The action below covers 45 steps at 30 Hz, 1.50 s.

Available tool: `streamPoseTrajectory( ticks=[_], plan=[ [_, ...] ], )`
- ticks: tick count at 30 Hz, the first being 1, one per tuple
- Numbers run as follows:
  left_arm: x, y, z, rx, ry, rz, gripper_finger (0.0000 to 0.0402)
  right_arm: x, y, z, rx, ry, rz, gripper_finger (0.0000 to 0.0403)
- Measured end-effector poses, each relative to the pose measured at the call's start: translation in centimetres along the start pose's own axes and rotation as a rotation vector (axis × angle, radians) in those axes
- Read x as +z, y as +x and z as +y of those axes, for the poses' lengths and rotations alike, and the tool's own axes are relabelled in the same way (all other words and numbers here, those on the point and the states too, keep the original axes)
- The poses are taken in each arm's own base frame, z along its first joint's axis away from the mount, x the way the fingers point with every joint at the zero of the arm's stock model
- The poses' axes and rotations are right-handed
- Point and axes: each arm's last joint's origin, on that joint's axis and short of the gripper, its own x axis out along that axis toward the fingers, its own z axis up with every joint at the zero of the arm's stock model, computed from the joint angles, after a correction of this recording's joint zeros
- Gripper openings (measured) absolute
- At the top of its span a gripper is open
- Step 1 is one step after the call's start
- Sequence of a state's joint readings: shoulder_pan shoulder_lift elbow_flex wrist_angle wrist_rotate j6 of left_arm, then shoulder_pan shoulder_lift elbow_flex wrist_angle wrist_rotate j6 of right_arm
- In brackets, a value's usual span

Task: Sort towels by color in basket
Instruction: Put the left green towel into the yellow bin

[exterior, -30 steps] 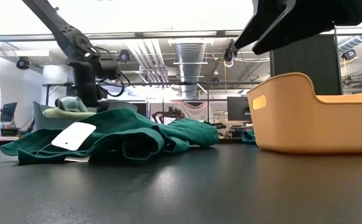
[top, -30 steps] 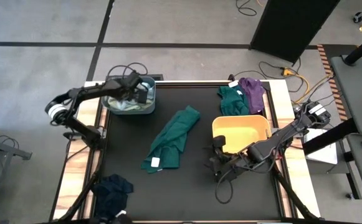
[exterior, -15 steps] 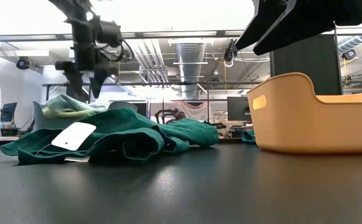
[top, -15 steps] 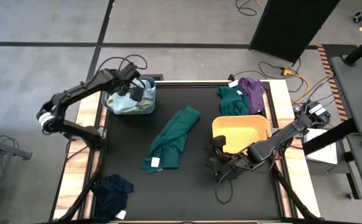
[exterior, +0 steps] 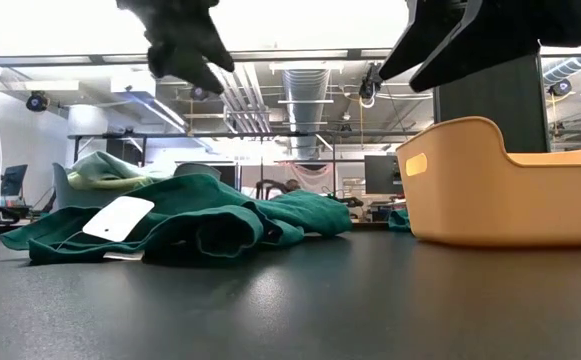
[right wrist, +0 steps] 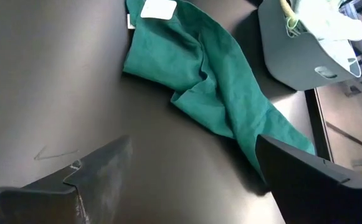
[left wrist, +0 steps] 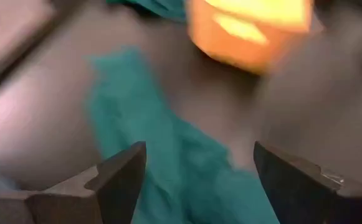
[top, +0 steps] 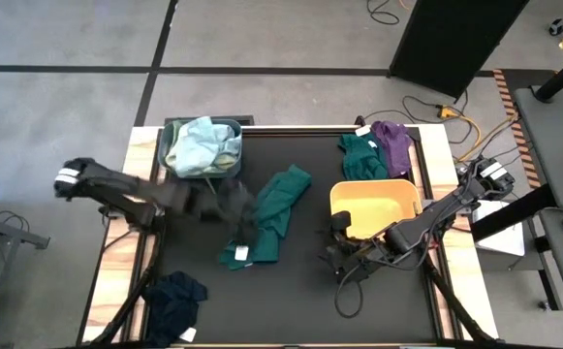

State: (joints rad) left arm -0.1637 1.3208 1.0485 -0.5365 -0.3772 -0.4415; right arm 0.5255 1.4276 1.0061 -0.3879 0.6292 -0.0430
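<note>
Beside the yellow basket (top: 375,206), on its left, you have one dark teal-green towel (top: 266,215) flat on the table (top: 300,291). Left gripper (top: 243,219): above that towel, fingers spread, empty. Right gripper (top: 337,254): at the basket's near-left corner, spread, empty. Pale green and light blue towels (top: 203,145): grey bin (top: 169,162), far left.

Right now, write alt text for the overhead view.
A dark green towel lies mid-table with the left tool open above it. A grey basket holds pale towels, a yellow basket sits right beside the right tool, and a navy towel lies near the front-left corner.
</note>
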Motion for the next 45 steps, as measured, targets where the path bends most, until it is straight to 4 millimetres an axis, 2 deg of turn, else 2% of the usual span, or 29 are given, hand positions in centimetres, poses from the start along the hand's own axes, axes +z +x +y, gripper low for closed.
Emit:
streamPoseTrajectory(
  ticks=[2, 5, 9, 13, 19, 22, 24, 27, 29, 30, 33, 36, 42, 45],
  plan=[
    [-1.7, 1.0, -2.2, -0.022, 0.080, 0.076, 0.0280, 0.0, -0.2, 0.0, 0.003, -0.005, 0.003, 0.0334],
    [-3.6, 3.1, -3.5, 0.025, 0.041, 0.181, 0.0280, 0.0, -0.6, 0.1, 0.007, 0.017, -0.005, 0.0339],
    [-5.4, 6.1, -3.5, 0.167, 0.041, 0.274, 0.0280, -0.1, -1.0, 0.4, 0.019, 0.045, -0.007, 0.0345],
    [-6.5, 9.5, -2.8, 0.195, 0.050, 0.381, 0.0280, 0.0, -1.5, 1.1, 0.058, 0.035, -0.021, 0.0350],
    [-8.7, 13.2, -2.1, 0.277, 0.076, 0.484, 0.0272, 0.4, -3.7, 2.2, 0.163, 0.050, -0.079, 0.0350],
    [-9.6, 14.2, -2.3, 0.292, 0.085, 0.518, 0.0240, 1.0, -4.9, 2.3, 0.185, 0.053, -0.122, 0.0348],
    [-10.0, 14.5, -2.7, 0.301, 0.099, 0.513, 0.0196, 1.3, -5.4, 2.1, 0.193, 0.064, -0.141, 0.0347],
    [-10.4, 14.2, -3.6, 0.301, 0.118, 0.475, 0.0099, 1.6, -5.6, 2.0, 0.191, 0.073, -0.158, 0.0349],
    [-10.5, 13.3, -4.4, 0.278, 0.131, 0.453, 0.0031, 1.8, -5.7, 2.1, 0.217, 0.057, -0.178, 0.0350],
    [-10.5, 12.5, -4.9, 0.262, 0.147, 0.446, 0.0017, 2.1, -5.8, 2.2, 0.260, 0.046, -0.204, 0.0350],
    [-10.8, 10.0, -6.5, 0.210, 0.199, 0.423, 0.0018, 3.0, -6.4, 2.8, 0.390, 0.045, -0.308, 0.0347],
    [-10.1, 7.0, -8.2, 0.145, 0.182, 0.296, 0.0005, 3.8, -6.9, 3.0, 0.412, 0.060, -0.398, 0.0345],
    [-9.0, 3.0, -10.7, 0.092, 0.177, -0.024, 0.0002, 4.6, -6.5, 2.2, 0.264, 0.107, -0.515, 0.0343],
    [-8.3, 1.9, -11.2, 0.092, 0.185, -0.148, 0.0001, 4.6, -5.8, 1.6, 0.223, 0.145, -0.544, 0.0341]
  ],
)
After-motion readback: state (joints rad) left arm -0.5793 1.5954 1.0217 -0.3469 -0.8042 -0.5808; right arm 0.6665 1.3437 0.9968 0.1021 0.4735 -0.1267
